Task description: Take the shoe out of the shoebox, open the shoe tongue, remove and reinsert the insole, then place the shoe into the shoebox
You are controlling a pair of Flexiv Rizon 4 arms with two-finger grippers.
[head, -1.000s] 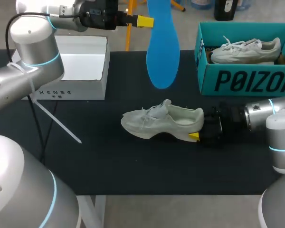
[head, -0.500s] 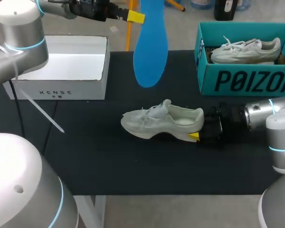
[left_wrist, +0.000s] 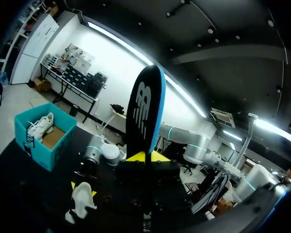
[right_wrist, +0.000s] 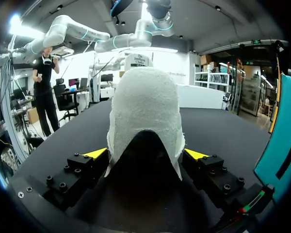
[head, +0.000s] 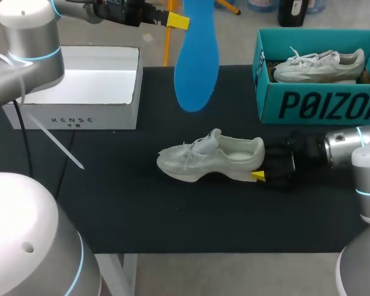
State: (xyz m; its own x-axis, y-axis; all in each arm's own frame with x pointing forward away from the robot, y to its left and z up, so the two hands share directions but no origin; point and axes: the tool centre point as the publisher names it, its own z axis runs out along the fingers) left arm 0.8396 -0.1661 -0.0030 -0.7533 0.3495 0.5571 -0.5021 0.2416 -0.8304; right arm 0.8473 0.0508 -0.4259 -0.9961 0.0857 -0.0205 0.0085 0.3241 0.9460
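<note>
A pale grey shoe (head: 209, 157) lies on its sole in the middle of the black table, toe to the left. My right gripper (head: 259, 176) is at its heel and open; in the right wrist view the heel (right_wrist: 145, 116) sits between the yellow fingertips (right_wrist: 98, 153). My left gripper (head: 177, 21) is high at the back, shut on the middle of the blue insole (head: 196, 61), which hangs down. In the left wrist view the insole (left_wrist: 145, 114) stands up from the gripper (left_wrist: 146, 156), dark side showing, with the shoe (left_wrist: 82, 201) far below.
The teal shoebox (head: 314, 105) stands at the back right with a second pale shoe (head: 317, 65) inside. A white box (head: 86, 92) stands at the back left. Bare black table lies in front of the shoe.
My left arm carried the insole a little left and up, then held still. My right gripper widened and slid slightly right at the heel. The shoe has not moved.
</note>
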